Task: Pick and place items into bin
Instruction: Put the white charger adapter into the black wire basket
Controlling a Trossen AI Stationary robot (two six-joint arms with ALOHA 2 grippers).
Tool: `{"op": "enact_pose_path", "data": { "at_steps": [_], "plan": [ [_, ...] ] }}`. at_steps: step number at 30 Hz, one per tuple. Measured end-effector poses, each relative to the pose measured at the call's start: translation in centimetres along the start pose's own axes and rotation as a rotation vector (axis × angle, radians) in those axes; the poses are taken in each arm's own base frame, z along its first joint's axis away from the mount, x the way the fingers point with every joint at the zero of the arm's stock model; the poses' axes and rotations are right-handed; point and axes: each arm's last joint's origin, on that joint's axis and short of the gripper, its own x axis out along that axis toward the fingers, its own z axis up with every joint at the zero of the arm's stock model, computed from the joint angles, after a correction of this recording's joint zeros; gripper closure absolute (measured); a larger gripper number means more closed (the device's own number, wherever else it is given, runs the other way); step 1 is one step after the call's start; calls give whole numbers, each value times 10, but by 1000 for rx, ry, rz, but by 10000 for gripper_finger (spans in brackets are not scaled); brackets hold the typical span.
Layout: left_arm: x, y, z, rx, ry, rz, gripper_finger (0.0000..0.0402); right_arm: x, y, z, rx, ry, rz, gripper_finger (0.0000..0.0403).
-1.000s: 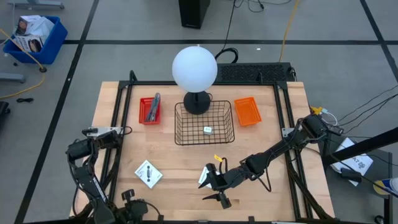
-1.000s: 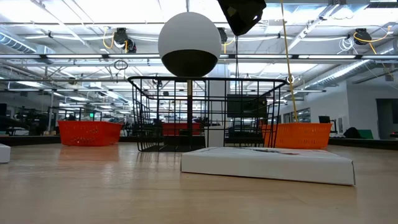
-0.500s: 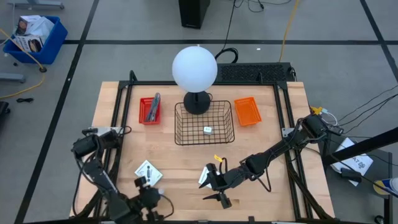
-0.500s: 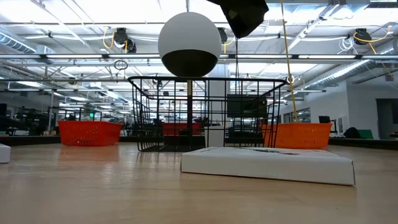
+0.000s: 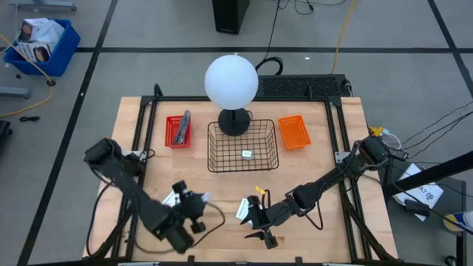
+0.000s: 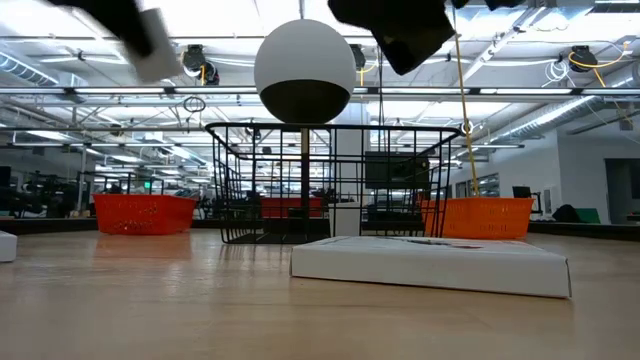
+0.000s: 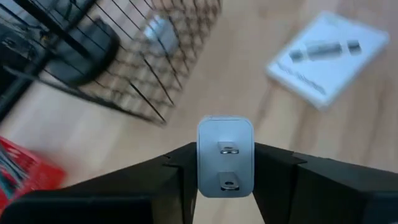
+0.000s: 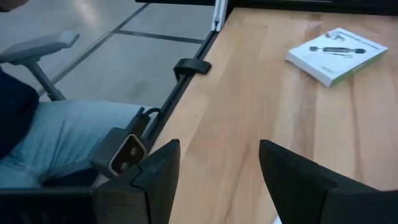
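Observation:
My left gripper (image 5: 198,201) is over the table's near middle, shut on a small white plug block (image 7: 225,165) with two metal prongs. It shows blurred and high in the low view (image 6: 135,30). My right gripper (image 5: 260,225) hovers open by the near edge, next to a flat white box (image 5: 242,210) that lies flat on the wood. A second flat white box (image 8: 339,46) lies flat farther left and is partly hidden under my left arm in the high view. A tiny white cube (image 5: 247,154) sits on the black wire basket's floor. The grey tool (image 5: 182,127) lies in the red bin. My left gripper pinches the white plug block by its two opposite sides (image 7: 202,168), one finger (image 7: 168,180) on each. The pronged face is turned toward the wrist camera. The fingers slant down from the table's left. The block is lifted clear above the wood.
The black wire basket (image 5: 210,148) stands mid-table, with the white globe lamp (image 5: 231,81) behind it. A red bin (image 5: 168,134) is to its left and an orange bin (image 5: 294,131) to its right. A person's leg in jeans (image 8: 62,137) shows beyond the near edge.
My left arm has swung up from the near left corner toward the table's middle, moving right and toward the far side with the white block. It now comes into the low view at the upper left and covers part of the left box. The right arm has barely moved.

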Motion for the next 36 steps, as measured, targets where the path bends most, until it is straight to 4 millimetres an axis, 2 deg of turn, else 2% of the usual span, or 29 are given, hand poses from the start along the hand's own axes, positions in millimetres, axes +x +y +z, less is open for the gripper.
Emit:
{"op": "enact_pose_path", "data": {
  "at_steps": [6, 11, 16, 21, 27, 30, 33, 36],
  "plan": [
    [-4, 52, 45, -71, -31, 4, 292, -5, 3, 5, -3, -17, 9, 192],
    [7, 101, 77, -168, -13, 34, 293, -10, 3, 9, -3, -29, 11, 192],
    [38, 133, 105, -187, 57, -45, 281, -9, 3, 7, -9, -13, 8, 192],
    [69, 157, 131, -215, 12, -126, 294, -9, 3, 7, -9, -7, 7, 192],
    [94, 199, 144, -296, 41, -182, 281, -9, 5, 6, -12, -5, 11, 192],
    [107, 210, 143, -338, 72, -211, 280, -9, 5, 6, -12, -5, 11, 192],
    [125, 211, 137, -346, 104, -226, 288, -9, 5, 6, -12, -5, 12, 192],
    [147, 202, 128, -339, 124, -245, 292, -9, 5, 6, -12, -5, 11, 192]
  ]
}}
